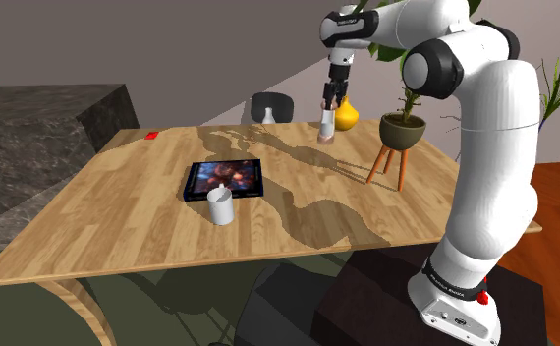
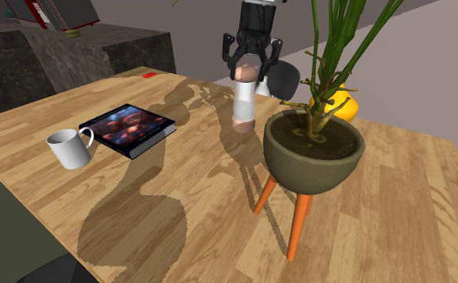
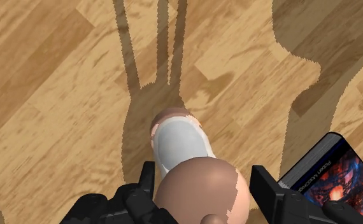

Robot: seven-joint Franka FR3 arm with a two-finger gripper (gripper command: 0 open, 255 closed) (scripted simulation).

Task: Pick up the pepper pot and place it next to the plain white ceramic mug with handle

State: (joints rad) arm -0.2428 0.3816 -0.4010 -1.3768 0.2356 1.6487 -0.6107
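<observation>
The pepper pot, white-bodied with a pinkish-brown rounded top and base, stands upright on the wooden table near its far edge. My gripper hangs right over it, open, one black finger on each side of the rounded top, with a thin gap still showing in the wrist view. The plain white mug with a handle stands nearer the table's front, just in front of a dark picture book.
A potted plant on orange legs stands close beside the pepper pot. A yellow vase sits behind the pot. A small red item lies at the far corner. The book lies well away from the fingers.
</observation>
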